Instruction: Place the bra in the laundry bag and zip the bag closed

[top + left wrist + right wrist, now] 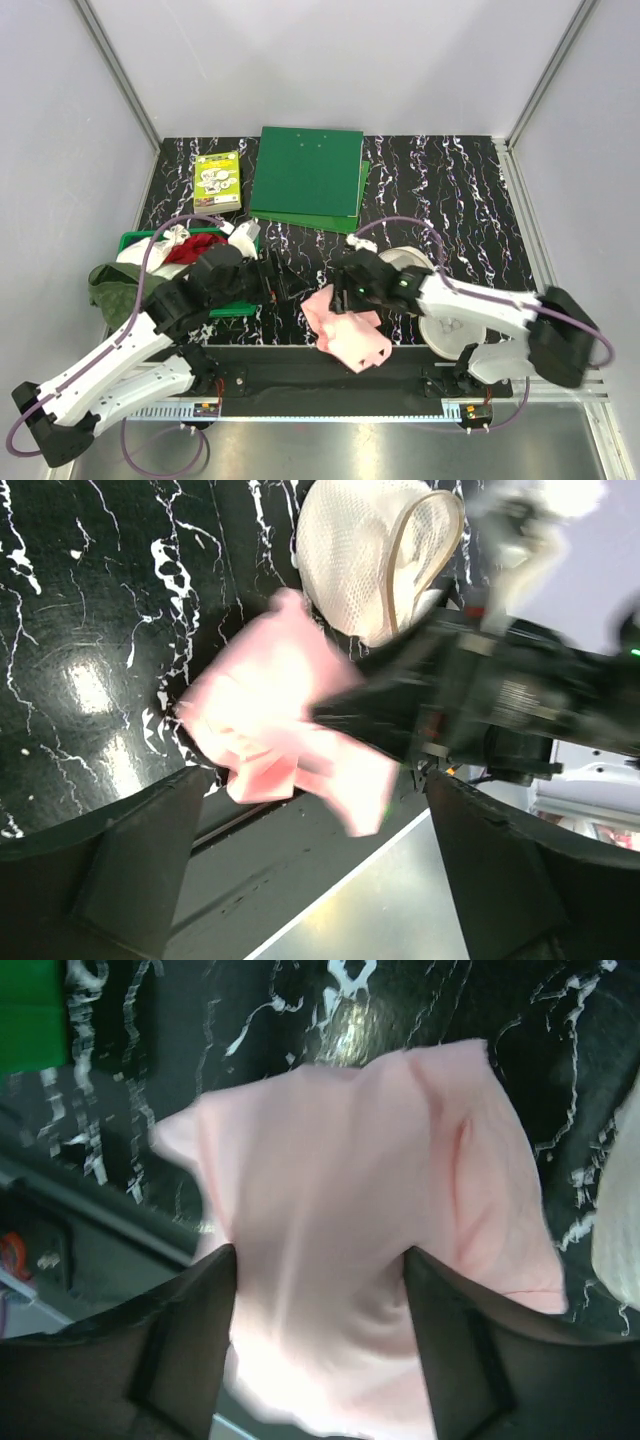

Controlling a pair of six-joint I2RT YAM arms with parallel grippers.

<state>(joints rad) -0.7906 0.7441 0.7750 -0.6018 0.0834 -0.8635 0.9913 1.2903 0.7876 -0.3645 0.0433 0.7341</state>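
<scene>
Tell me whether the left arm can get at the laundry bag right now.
Probably not cleanly. The laundry bag lies beyond the bra, and the right arm stretches across it; the open left hand would have to pass both.

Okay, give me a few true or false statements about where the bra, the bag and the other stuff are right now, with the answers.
1. The bra is inside the laundry bag. False: it is outside, beside the bag, below the right gripper.
2. The left gripper is open and empty. True.
3. The red cloth sits in the green basket. True.
4. The green folder lies on the bra. False: it lies at the table's far side, apart from the bra.
</scene>
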